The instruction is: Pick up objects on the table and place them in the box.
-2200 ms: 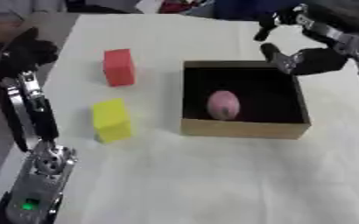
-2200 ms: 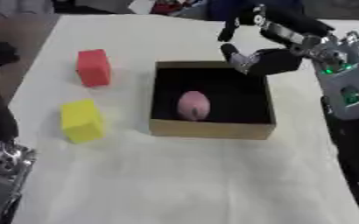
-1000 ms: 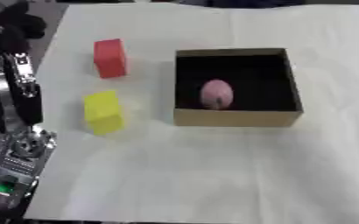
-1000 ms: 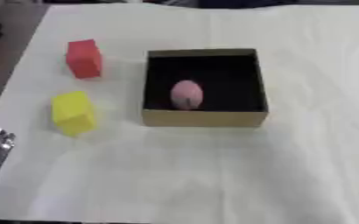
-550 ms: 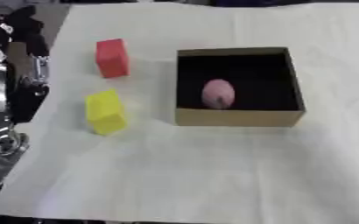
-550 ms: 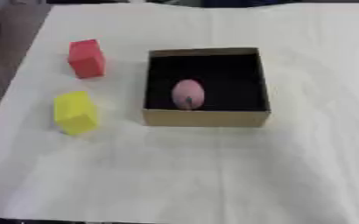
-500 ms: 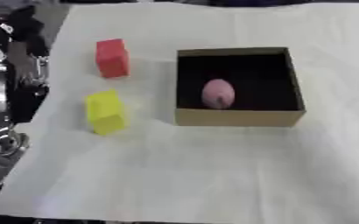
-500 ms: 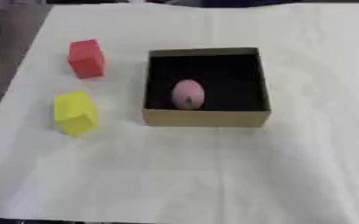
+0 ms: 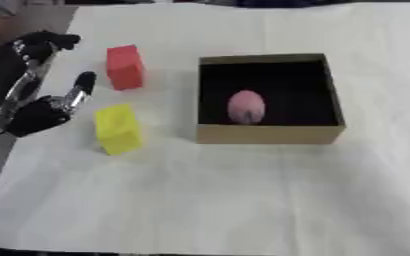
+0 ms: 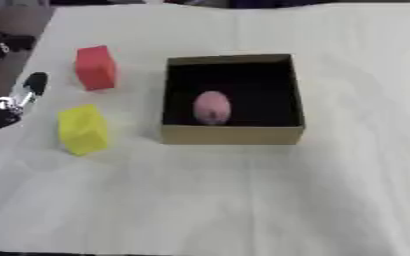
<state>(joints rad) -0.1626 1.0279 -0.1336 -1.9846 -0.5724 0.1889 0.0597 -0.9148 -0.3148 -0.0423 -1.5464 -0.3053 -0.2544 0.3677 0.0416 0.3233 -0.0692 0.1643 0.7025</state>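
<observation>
A brown open box (image 9: pixel 270 133) with a black inside stands right of centre, and a pink egg-shaped object (image 9: pixel 246 106) lies in it. Left of the box a red block (image 9: pixel 124 66) stands on the white cloth, with a yellow block (image 9: pixel 117 128) nearer to me. My left hand (image 9: pixel 40 114) is at the left edge, just left of the yellow block and apart from it, fingers spread and open, one fingertip (image 9: pixel 84 80) reaching towards the red block. The right hand shows in no view.
The white cloth (image 9: pixel 243 200) covers the table, with a wide bare stretch in front of the box and blocks. Its left edge (image 9: pixel 7 150) runs close under my left hand. Dark things lie beyond the far edge.
My left hand has come in from the left edge towards the yellow block. The right hand, which was over the box's far right corner, has gone from view. The blocks and box have not moved.
</observation>
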